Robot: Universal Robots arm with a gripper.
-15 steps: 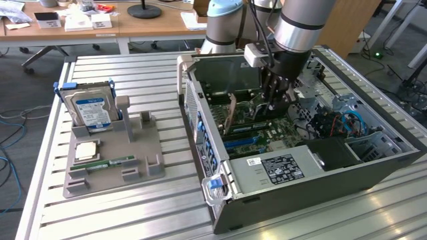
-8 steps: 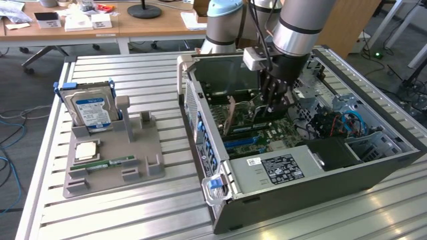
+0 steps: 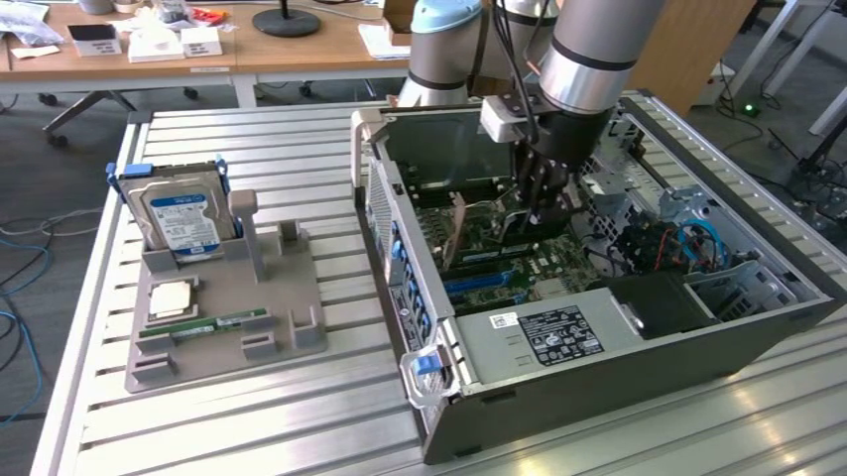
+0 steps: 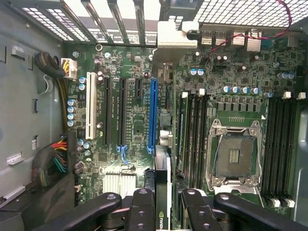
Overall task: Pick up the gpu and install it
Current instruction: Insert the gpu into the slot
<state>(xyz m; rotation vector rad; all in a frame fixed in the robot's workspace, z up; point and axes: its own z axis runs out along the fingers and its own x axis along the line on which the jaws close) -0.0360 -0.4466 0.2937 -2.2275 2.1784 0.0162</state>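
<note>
The gpu (image 4: pixel 163 192) hangs edge-on between my two black fingers (image 4: pixel 142 211), with its silver end bracket (image 4: pixel 171 34) towards the case's slotted back wall. My gripper (image 4: pixel 166 209) is shut on the gpu. The card sits above the motherboard, close beside the long blue slot (image 4: pixel 153 115) and not seated in it. In the exterior view my gripper (image 3: pixel 541 210) reaches down into the open computer case (image 3: pixel 636 367), with the gpu (image 3: pixel 503 230) below it just above the board.
On the exterior view's left, a grey holder (image 3: pixel 225 317) carries a silver hard drive with a blue label (image 3: pixel 182 213), a small chip (image 3: pixel 173 297) and a RAM stick (image 3: pixel 218 322). Inside the case are the power supply (image 3: pixel 556 332), the processor socket (image 4: pixel 234 156), memory slots (image 4: pixel 192 130) and cable bundles (image 4: pixel 50 163).
</note>
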